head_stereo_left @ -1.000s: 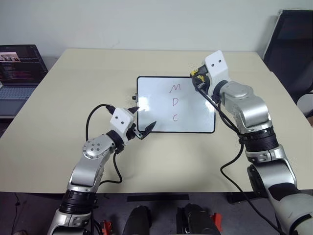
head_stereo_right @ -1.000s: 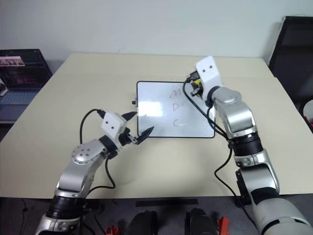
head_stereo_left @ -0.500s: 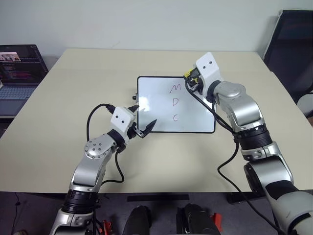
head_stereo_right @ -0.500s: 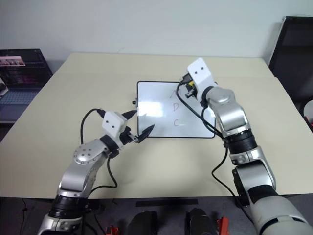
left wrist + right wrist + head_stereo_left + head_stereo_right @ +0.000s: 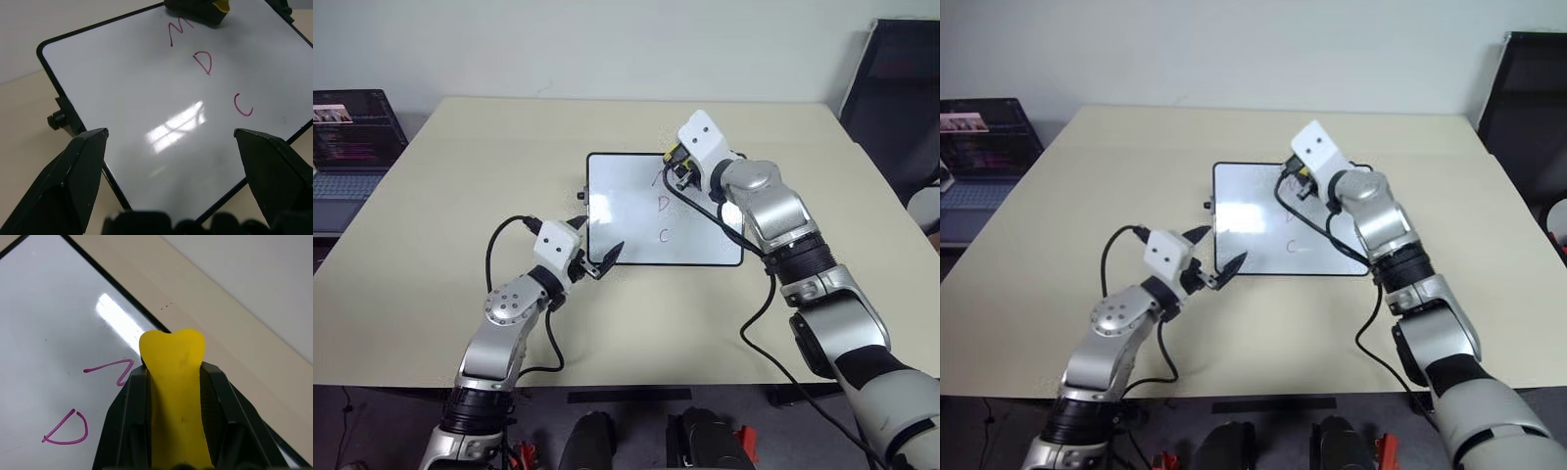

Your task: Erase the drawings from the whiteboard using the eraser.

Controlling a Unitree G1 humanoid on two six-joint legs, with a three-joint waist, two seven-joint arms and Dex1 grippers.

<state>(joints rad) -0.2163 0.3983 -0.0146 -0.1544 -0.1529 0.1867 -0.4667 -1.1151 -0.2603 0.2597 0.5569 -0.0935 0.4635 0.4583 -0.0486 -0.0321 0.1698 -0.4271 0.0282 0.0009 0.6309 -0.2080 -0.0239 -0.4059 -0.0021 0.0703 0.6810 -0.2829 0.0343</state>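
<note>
Yellow eraser (image 5: 173,382) pinched tight between the right gripper's (image 5: 679,168) fingers, poised at the far end of the whiteboard (image 5: 626,220), right by the pink M (image 5: 177,30) that heads the column of drawings (image 5: 208,63); whether it touches the surface yet, I can't tell. D and C sit untouched below. Over at the board's near left corner, the left gripper (image 5: 594,257) hangs with its fingers spread wide, one on each side of the corner, gripping nothing. That's the risk: the board lies loose on the beige table (image 5: 440,215), so a firm swipe could skate it sideways. A tilted eraser could also merely smear the ink.
</note>
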